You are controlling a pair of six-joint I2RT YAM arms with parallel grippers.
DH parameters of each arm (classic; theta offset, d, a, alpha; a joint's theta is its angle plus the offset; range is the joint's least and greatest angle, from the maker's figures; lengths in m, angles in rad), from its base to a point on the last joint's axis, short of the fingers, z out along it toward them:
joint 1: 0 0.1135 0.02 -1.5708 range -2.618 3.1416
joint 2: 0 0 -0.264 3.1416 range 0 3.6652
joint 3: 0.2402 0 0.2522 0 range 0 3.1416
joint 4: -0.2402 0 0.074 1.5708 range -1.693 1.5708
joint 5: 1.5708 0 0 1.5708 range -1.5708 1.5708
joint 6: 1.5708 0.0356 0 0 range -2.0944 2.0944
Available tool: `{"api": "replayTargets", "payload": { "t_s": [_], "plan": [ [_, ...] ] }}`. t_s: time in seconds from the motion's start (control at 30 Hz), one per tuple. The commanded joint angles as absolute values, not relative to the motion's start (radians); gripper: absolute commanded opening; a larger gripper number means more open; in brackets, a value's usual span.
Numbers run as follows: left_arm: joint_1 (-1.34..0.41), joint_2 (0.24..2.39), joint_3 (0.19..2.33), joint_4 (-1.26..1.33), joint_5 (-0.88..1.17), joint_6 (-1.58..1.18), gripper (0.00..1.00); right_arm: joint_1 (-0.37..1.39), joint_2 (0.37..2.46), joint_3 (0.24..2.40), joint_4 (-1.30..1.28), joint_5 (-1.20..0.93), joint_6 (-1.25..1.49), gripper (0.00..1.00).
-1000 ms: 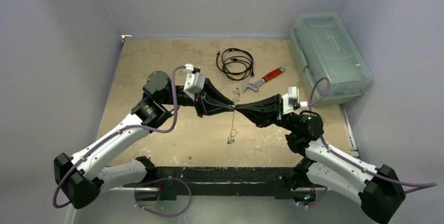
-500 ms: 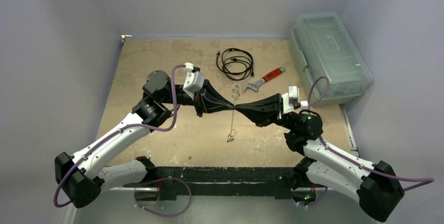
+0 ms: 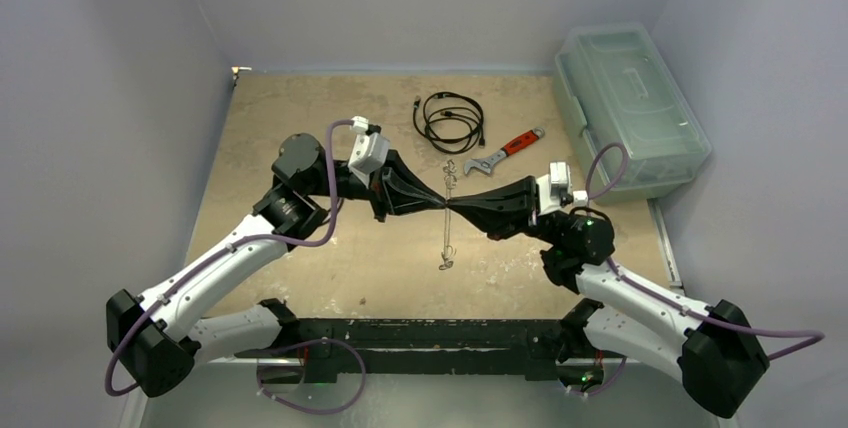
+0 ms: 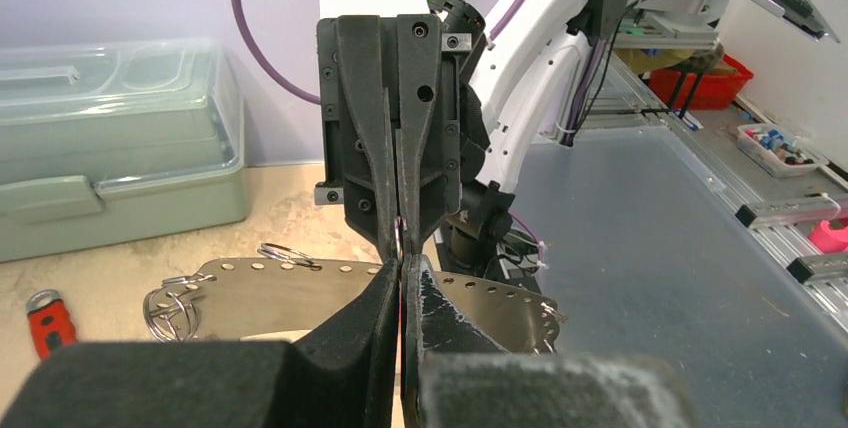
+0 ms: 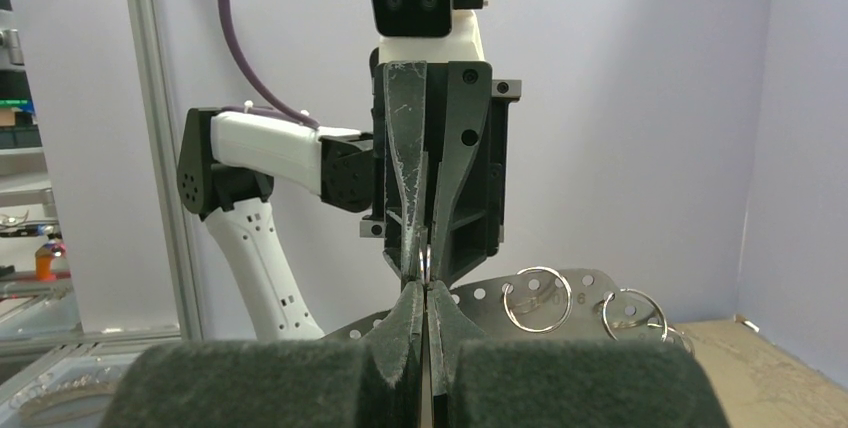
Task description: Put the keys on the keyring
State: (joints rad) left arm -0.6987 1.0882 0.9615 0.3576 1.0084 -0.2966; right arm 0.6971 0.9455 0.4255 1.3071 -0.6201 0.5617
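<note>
My left gripper (image 3: pixel 442 205) and right gripper (image 3: pixel 453 206) meet tip to tip above the middle of the table, both shut. Between them hangs the keyring (image 3: pixel 446 233), edge-on in the top view. In the left wrist view (image 4: pixel 270 293) and the right wrist view (image 5: pixel 590 293) it is a flat silvery plate with rim holes and small split rings. My left gripper (image 4: pixel 401 270) faces the right gripper's tips (image 4: pixel 399 233). A thin silvery piece shows pinched there, as it does in front of my right gripper (image 5: pixel 427 290). I cannot make out the blue key or the silver key.
A coiled black cable (image 3: pixel 450 120) and a red-handled wrench (image 3: pixel 505 152) lie on the table behind the grippers. A clear lidded box (image 3: pixel 630 108) stands at the far right. Walls close in the left, back and right sides.
Both grippers, still joined tip to tip, have stayed in place with the keyring hanging between them. My left gripper has closed from slightly open; my right stays shut.
</note>
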Motion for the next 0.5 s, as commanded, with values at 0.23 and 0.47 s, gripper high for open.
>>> {"api": "replayTargets", "payload": {
  "t_s": [0.23, 0.47],
  "plan": [
    [-0.721, 1.082, 0.938, 0.348, 0.930, -0.272, 0.17, 0.724, 0.989, 0.497, 1.318, -0.659, 0.572, 0.00],
    [-0.721, 1.084, 0.937, 0.350, 0.910, -0.281, 0.03, 0.727, 0.996, 0.493, 1.323, -0.660, 0.574, 0.00]
  ]
}}
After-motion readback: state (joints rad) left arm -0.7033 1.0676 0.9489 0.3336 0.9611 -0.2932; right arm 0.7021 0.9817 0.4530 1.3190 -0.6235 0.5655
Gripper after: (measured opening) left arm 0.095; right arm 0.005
